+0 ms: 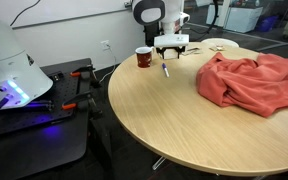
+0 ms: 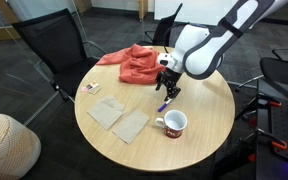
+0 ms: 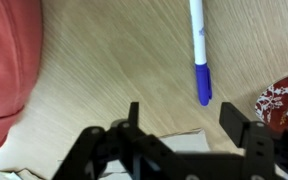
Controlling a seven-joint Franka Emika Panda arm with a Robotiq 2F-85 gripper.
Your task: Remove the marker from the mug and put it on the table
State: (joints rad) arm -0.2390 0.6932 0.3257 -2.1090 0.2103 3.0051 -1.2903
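The marker (image 3: 199,55), blue with a whitish barrel, lies flat on the light wood table (image 1: 174,110), apart from the mug. It also shows in both exterior views (image 1: 165,70) (image 2: 164,104). The dark red-brown mug (image 1: 143,57) with a pale inside stands upright on the table near its edge; it shows in an exterior view (image 2: 173,124) and at the right edge of the wrist view (image 3: 282,102). My gripper (image 3: 182,118) is open and empty, hovering just above the marker (image 1: 171,47) (image 2: 169,88).
A red cloth (image 1: 249,80) lies bunched on the table and shows at the left of the wrist view (image 3: 6,70). Two tan napkins (image 2: 119,118) lie flat on the table. Black office chairs (image 2: 44,50) stand around it. A black platform (image 1: 34,125) is beside the table.
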